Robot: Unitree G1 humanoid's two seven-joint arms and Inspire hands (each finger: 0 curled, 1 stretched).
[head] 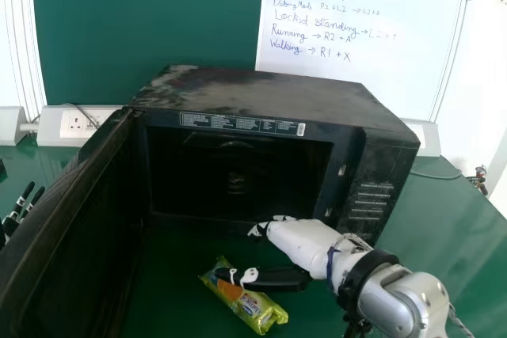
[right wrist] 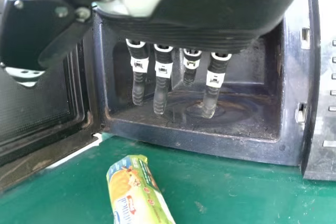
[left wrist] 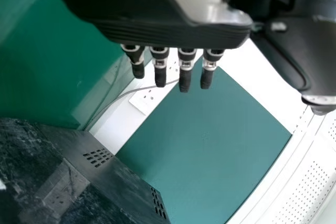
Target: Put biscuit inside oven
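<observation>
rt hand [head: 299, 240] is apart, fingers straight, thumb over the biscuit [head: 252, 307] in the head view, nothing gripped; can't tell if thumb touches. biscuit lies on the table [head: 447, 231] in front of the oven [head: 269, 94], outside it, w/ the door [head: 75, 231] open. so step in hand is prob. the pick-up, approx. at the grasp. next move: get thumb & fingers on opp. sides of the biscuit, close w/o crushing, then lift clear of the oven's lower edge, fwd & in. lt hand [left wrist: 157, 31] is idle beyond the door, fingers straight. count: 1 biscuit, 1 oven, 1 door, 1 table, 2 hands, 1 whiteboard [head: 356, 37] w/ writing, behind the oven.
</observation>
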